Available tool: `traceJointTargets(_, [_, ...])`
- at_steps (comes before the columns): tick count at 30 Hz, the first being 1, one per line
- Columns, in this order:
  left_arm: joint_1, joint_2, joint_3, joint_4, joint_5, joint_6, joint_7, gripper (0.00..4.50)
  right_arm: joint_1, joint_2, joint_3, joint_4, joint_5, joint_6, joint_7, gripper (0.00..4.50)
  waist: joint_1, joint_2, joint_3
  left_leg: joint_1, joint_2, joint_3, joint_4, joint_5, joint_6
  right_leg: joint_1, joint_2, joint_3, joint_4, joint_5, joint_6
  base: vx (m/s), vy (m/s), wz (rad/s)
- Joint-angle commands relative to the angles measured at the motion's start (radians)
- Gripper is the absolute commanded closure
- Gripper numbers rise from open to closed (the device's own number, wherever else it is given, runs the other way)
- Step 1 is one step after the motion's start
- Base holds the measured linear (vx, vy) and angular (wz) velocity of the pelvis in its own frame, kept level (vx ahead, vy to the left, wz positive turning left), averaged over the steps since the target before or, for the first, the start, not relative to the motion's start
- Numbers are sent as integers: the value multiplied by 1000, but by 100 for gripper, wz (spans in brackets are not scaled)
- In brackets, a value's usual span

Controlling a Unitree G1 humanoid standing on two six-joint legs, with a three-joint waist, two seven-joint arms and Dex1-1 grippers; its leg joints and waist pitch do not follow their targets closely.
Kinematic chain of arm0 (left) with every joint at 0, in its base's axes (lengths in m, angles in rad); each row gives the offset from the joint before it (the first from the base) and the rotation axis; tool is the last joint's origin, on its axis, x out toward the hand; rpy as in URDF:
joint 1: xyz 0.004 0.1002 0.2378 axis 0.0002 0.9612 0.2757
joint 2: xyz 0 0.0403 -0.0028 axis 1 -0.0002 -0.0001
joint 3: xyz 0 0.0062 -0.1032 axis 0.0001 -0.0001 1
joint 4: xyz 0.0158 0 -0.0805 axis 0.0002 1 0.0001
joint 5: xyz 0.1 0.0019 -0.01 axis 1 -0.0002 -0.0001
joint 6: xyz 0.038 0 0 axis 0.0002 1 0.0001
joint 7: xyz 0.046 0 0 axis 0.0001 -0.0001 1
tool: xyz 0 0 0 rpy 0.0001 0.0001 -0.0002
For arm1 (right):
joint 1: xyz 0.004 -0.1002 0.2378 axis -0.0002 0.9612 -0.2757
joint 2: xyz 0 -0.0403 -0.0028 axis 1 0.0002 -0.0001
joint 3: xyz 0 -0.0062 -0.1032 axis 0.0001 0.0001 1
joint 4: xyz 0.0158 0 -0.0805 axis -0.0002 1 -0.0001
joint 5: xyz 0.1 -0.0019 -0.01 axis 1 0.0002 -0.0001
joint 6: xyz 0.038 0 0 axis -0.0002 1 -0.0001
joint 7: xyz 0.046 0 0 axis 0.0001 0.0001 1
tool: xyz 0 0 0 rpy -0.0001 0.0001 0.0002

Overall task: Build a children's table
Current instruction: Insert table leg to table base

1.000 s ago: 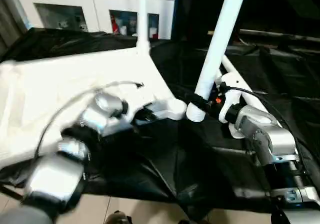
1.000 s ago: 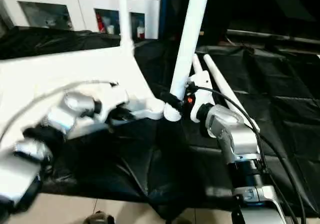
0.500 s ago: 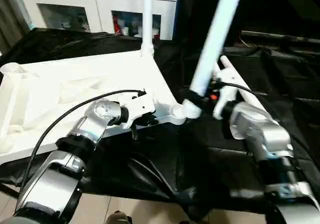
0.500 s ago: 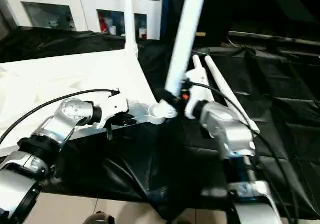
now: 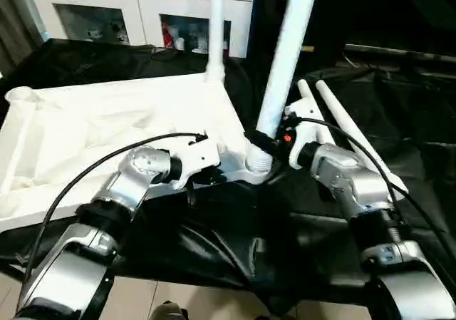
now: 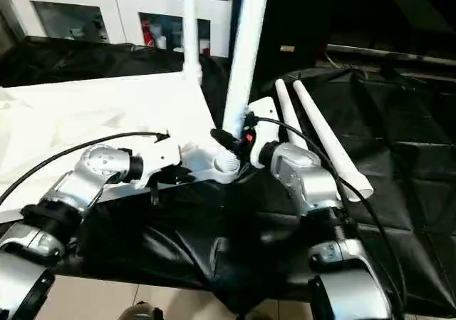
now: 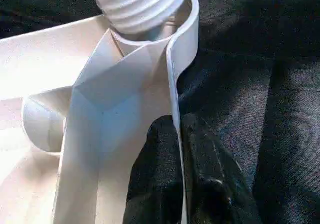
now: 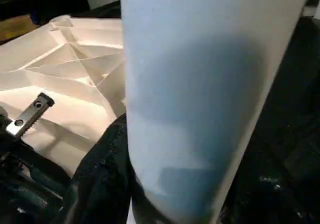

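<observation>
Fitting the second leg into the near corner socket of the upturned tabletop. Threaded end sitting at the socket mouth, leg leaning slightly. Right gripper clamped around the leg just above the socket; left gripper pinched on the tabletop's edge wall beside the socket. Far corner already carrying a leg (upright). Two spare legs lying beside the tabletop. Next, probably: straighten, then twist the thread home.

No text, label, brand, number or sign can be read anywhere here.
</observation>
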Motion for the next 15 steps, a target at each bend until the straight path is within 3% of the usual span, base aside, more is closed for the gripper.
traceJointTargets(1, [29,1,-50,-6,15,-8,-48,450,-12,-6,5,32,-16,3,5,260,-3,-4,-75,11,19,1,-70,-226,-6,47,-63,45,-79,-233,-189,0,0,0])
traceJointTargets(6, [26,8,-51,-6,23,-5,-49,450,-15,-13,39,45,-35,25,42,260,-3,-3,-76,11,19,1,-69,-214,-4,47,-63,46,-77,-218,-191,0,0,0])
traceJointTargets(15, [22,10,-51,-5,28,-1,-47,450,-40,-7,18,104,-38,-8,40,261,-5,-3,-75,13,20,0,-71,-242,-12,45,-64,46,-81,-249,-190,0,0,0])
